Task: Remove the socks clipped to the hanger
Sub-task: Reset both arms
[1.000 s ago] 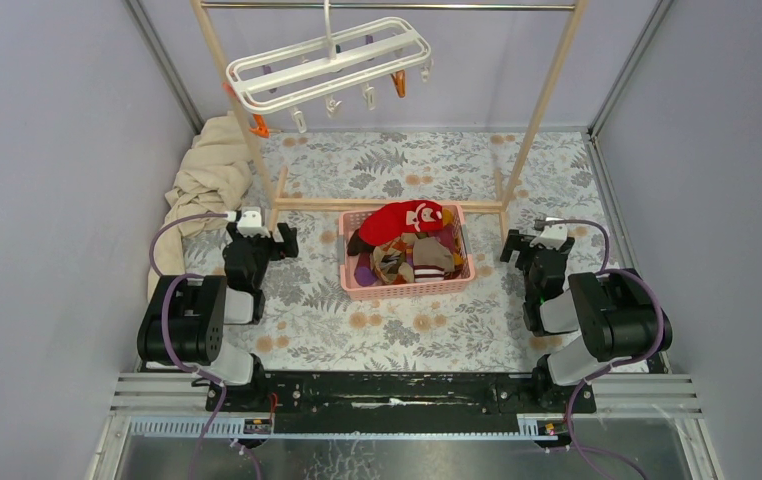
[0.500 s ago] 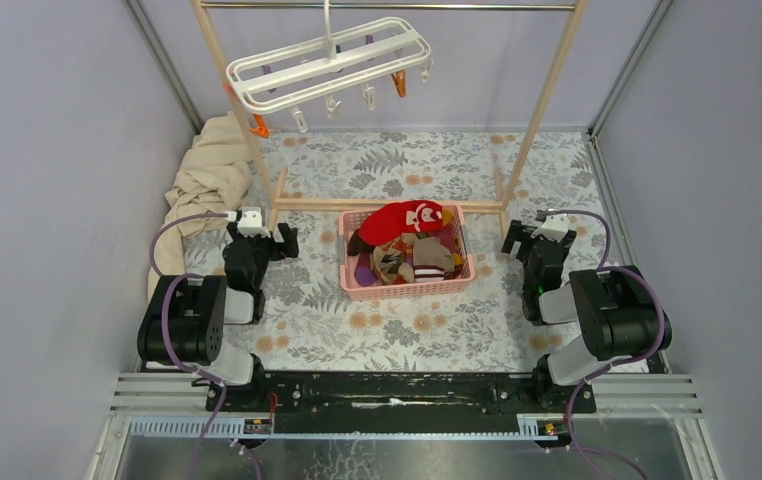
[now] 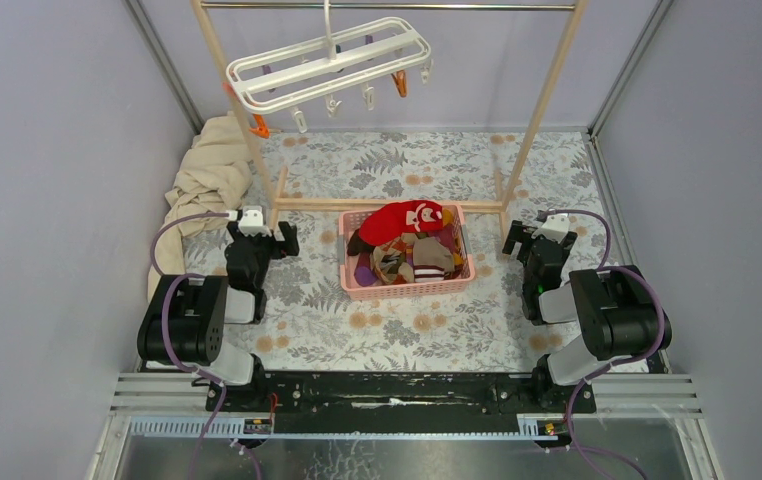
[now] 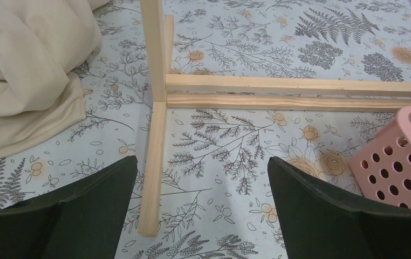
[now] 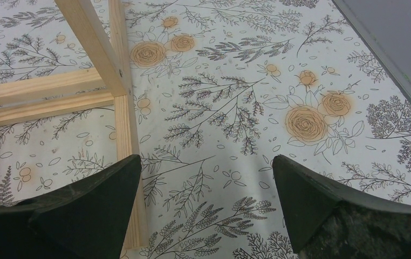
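The white hanger (image 3: 329, 62) hangs by its hook from the metal rail at the top, its small clips dangling with no sock on them. The socks (image 3: 404, 243), red, brown and striped ones, lie piled in the pink basket (image 3: 406, 286) at the table's middle. My left gripper (image 3: 256, 236) is open and empty, low over the table left of the basket. My right gripper (image 3: 537, 236) is open and empty right of the basket. Both wrist views show open black fingers (image 4: 84, 210) (image 5: 322, 205) over the floral cloth.
A wooden rack stands behind the basket, its posts (image 3: 547, 95) rising and its base bars (image 4: 295, 91) on the table; one foot (image 5: 123, 140) lies by my right gripper. A beige cloth (image 3: 207, 180) is bunched at the far left. Grey walls close in on both sides.
My right gripper has shifted slightly back and to the right from a second ago. The left arm, hanger and basket have not moved.
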`<move>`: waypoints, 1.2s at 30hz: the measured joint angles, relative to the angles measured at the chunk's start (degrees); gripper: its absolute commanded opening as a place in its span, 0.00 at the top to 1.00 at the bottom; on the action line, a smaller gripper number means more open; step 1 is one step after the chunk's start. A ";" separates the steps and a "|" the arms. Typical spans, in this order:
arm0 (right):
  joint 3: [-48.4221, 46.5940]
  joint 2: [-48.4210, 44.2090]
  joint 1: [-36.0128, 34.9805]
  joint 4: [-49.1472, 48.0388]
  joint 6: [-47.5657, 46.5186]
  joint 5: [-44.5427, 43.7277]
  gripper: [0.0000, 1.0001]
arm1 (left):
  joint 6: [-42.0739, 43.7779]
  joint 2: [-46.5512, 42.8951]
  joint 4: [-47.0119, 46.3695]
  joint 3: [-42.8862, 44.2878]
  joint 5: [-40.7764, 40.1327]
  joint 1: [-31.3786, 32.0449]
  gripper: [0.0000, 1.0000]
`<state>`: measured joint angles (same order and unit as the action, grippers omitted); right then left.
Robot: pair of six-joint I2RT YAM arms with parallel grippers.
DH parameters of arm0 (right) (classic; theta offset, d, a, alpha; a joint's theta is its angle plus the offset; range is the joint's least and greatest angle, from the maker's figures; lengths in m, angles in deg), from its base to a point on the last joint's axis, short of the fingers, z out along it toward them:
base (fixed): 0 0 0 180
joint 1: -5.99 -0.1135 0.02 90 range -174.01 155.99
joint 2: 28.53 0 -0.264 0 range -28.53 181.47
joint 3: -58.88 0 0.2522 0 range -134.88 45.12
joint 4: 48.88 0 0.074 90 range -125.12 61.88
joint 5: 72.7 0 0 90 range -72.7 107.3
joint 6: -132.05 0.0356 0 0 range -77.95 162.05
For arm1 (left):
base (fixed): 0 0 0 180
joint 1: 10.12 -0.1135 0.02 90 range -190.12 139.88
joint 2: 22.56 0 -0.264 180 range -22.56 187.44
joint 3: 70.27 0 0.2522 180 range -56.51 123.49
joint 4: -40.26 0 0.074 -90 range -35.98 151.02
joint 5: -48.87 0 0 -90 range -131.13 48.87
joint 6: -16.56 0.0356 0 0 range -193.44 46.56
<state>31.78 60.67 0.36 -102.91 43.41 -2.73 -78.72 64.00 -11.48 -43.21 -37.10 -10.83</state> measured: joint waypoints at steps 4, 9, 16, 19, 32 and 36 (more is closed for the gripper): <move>0.00 0.00 0.00 0.04 0.00 -0.02 0.00 | 0.13 0.00 0.00 0.09 -0.48 0.17 0.02; 0.00 0.00 0.00 0.04 0.00 -0.02 0.00 | 0.24 0.00 0.00 0.09 -0.66 0.24 0.01; 0.00 0.00 0.00 0.02 0.00 -0.02 0.00 | 0.33 0.00 0.00 0.11 -0.68 0.24 0.02; 0.00 0.00 0.00 0.02 0.00 0.00 0.00 | 0.33 0.00 0.00 0.11 -0.70 0.24 0.01; 0.00 0.00 0.00 0.02 0.00 -0.02 0.00 | 0.33 0.00 0.00 0.11 -0.74 0.26 0.02; 0.00 0.00 0.00 0.04 0.00 -0.02 0.00 | 0.33 0.00 0.00 0.11 -0.87 0.26 0.01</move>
<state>31.78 60.67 0.36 -102.86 43.41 -2.75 -78.39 64.00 -11.48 -43.10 -37.97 -10.57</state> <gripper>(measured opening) 0.994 0.986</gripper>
